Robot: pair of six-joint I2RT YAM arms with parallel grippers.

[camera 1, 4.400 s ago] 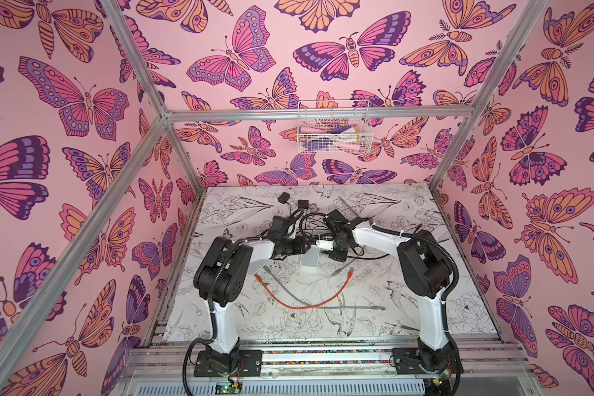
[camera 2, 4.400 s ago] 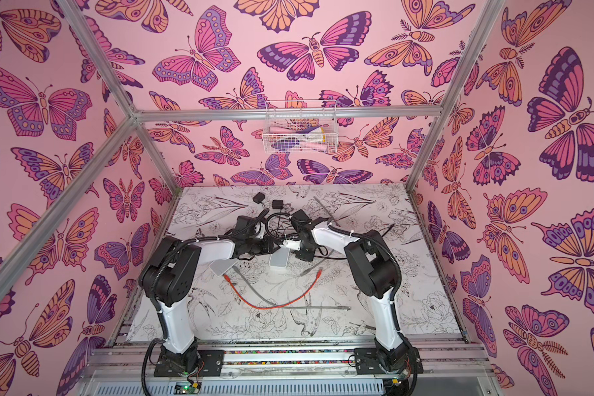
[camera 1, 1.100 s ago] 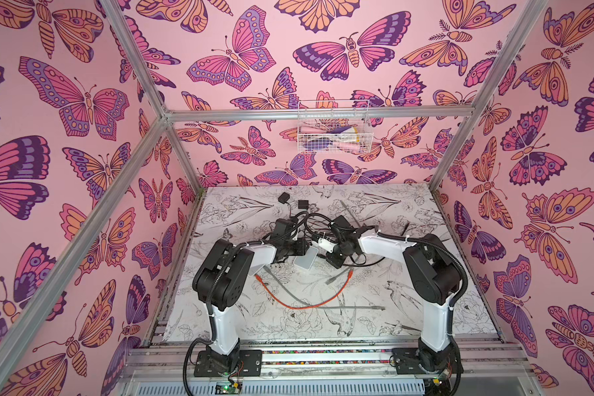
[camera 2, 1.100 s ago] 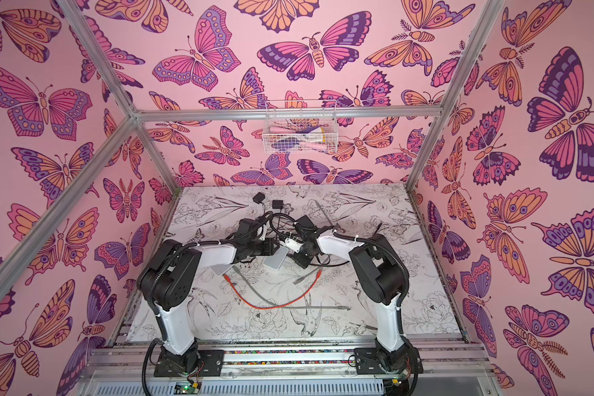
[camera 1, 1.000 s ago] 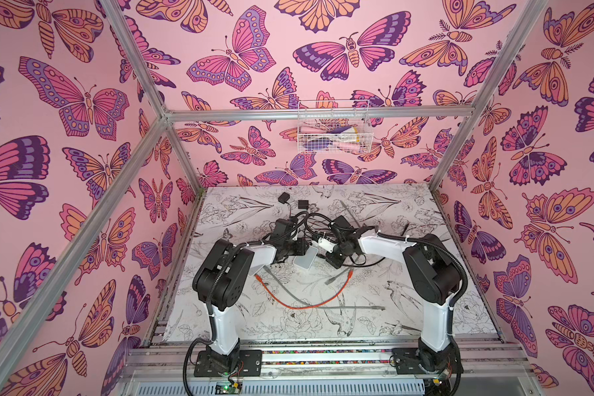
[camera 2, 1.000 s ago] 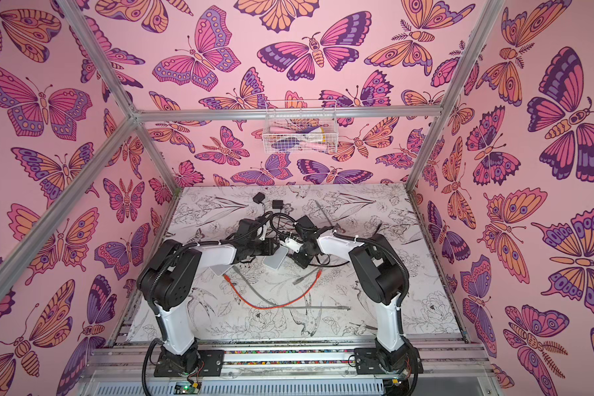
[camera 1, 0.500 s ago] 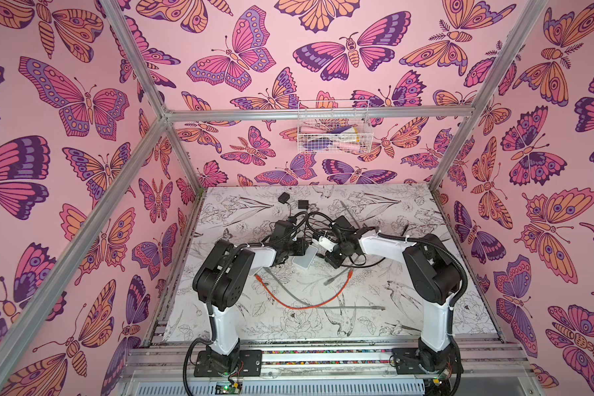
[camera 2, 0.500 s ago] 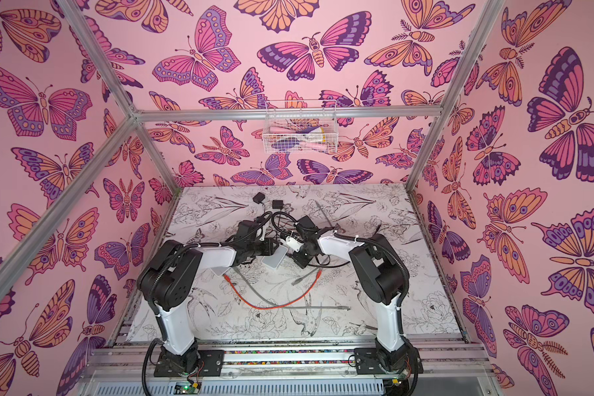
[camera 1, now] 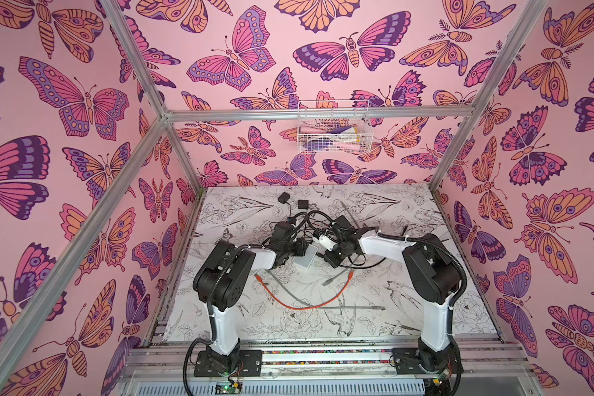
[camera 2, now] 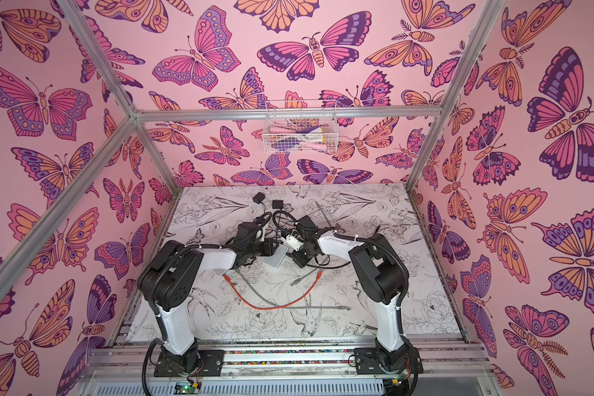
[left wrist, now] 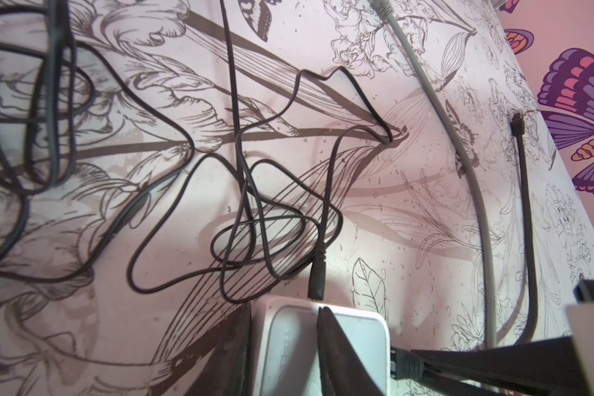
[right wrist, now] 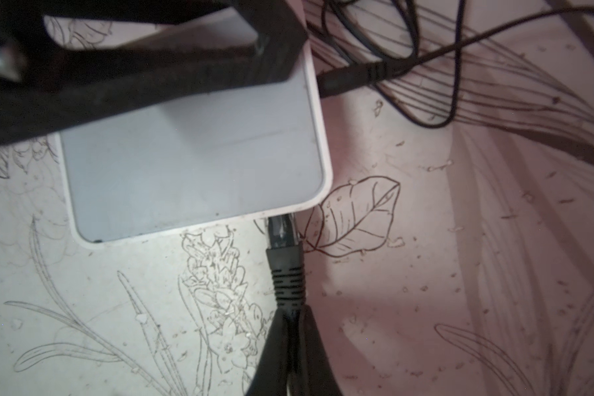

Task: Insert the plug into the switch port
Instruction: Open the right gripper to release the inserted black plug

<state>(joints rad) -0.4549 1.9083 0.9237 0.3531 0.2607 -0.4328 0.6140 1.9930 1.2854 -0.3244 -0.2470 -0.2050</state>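
At one edge of the white switch [right wrist: 192,154], the black plug [right wrist: 283,240] has its nose at a port, though we cannot tell whether it has clicked home. Our right gripper [right wrist: 293,313] is pinched tight on the cable [left wrist: 525,240] just behind the plug's ribbed boot, so a hard push may bow the cable and cock the plug. Our left gripper [left wrist: 283,308] clamps the switch by one edge. We judge it could twist or slip there, and the port would turn away.
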